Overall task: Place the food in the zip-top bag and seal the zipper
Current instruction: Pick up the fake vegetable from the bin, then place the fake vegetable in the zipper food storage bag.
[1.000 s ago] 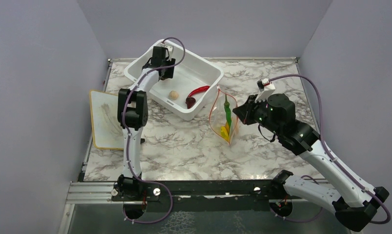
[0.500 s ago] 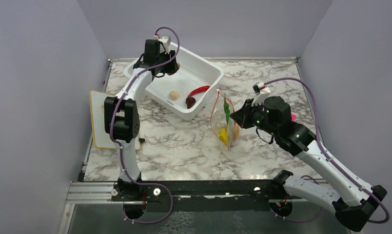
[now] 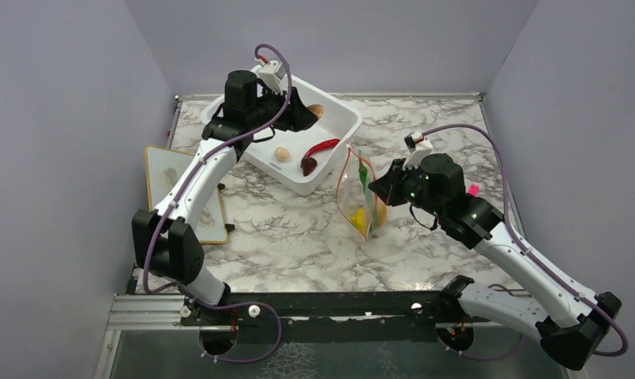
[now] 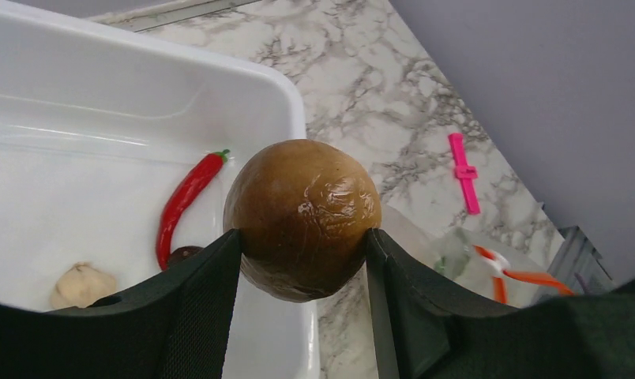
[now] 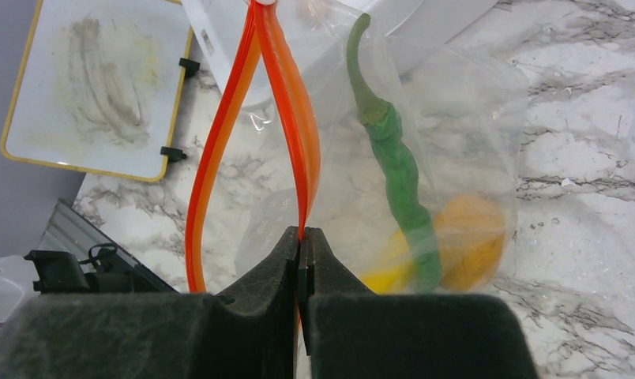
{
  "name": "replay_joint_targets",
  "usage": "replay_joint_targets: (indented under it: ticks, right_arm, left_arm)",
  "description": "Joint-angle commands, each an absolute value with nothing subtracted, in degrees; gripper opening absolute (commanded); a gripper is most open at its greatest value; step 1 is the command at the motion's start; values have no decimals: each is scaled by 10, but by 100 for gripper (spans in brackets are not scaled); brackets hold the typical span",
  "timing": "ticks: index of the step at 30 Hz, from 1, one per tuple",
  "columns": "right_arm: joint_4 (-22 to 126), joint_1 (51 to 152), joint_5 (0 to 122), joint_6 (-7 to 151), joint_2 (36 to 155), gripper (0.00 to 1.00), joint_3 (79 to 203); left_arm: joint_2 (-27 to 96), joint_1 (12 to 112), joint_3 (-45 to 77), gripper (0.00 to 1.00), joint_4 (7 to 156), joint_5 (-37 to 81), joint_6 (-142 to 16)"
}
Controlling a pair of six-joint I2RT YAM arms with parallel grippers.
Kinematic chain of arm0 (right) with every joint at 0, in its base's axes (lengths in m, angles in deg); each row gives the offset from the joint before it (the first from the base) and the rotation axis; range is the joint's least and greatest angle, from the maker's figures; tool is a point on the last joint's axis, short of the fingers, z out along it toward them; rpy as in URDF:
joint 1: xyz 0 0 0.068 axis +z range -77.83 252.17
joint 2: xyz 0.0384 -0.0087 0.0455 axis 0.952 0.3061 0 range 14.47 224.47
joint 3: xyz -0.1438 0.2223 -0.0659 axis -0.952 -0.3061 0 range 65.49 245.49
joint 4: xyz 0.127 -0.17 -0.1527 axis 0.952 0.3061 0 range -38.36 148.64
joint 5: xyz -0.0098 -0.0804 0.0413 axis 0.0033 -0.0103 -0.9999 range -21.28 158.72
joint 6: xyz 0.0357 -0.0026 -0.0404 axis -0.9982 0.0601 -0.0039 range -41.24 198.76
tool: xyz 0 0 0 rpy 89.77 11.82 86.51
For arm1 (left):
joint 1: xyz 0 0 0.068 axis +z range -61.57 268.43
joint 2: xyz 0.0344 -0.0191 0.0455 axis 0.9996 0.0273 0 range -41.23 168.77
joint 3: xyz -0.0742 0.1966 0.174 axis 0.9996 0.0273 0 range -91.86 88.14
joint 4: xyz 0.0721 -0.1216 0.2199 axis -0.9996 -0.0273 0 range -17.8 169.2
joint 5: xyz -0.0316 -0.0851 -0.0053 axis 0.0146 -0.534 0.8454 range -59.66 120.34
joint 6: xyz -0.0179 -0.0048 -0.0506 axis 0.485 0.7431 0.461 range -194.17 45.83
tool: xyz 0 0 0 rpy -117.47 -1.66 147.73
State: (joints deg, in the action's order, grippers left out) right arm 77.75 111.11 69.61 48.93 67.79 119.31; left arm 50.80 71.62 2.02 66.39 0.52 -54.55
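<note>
My left gripper (image 4: 302, 237) is shut on the brown ball (image 4: 302, 217) and holds it above the white tub's (image 3: 342, 118) right part; the ball (image 3: 315, 110) also shows in the top view. The red chili (image 3: 321, 147), dark red piece (image 3: 308, 165) and beige garlic bulb lie in the tub. My right gripper (image 5: 302, 237) is shut on the zipper (image 5: 298, 150) of the zip-top bag (image 3: 360, 197), holding its mouth open. The green pod (image 5: 393, 158), orange fruit (image 5: 472, 241) and yellow banana (image 5: 381, 276) are in the bag.
A yellow-framed whiteboard (image 3: 176, 189) lies at the table's left edge. A pink clip (image 3: 472, 189) lies right of the right gripper, also seen in the left wrist view (image 4: 462, 170). Grey walls close the left, back and right.
My left arm has lifted the brown ball out of the tub's far corner and swung it right, over the tub. My right gripper has shifted the bag slightly left and nearer.
</note>
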Motion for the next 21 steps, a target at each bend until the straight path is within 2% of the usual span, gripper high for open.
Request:
replay_joint_targets:
  ticks: [1,7,12,21]
  right_arm:
    - [748,1114,680,474,691,1,1189]
    - [732,1114,668,463,711,1,1191]
    - [728,1114,662,458,728,1,1199]
    - [700,1114,674,440,728,1,1188]
  left_arm:
    - [443,690,75,18,706,-62,-516]
    - [371,633,159,18,741,-83,-489]
    - [325,604,231,18,838,-123,-411]
    - [294,577,286,18,905,-135,-354]
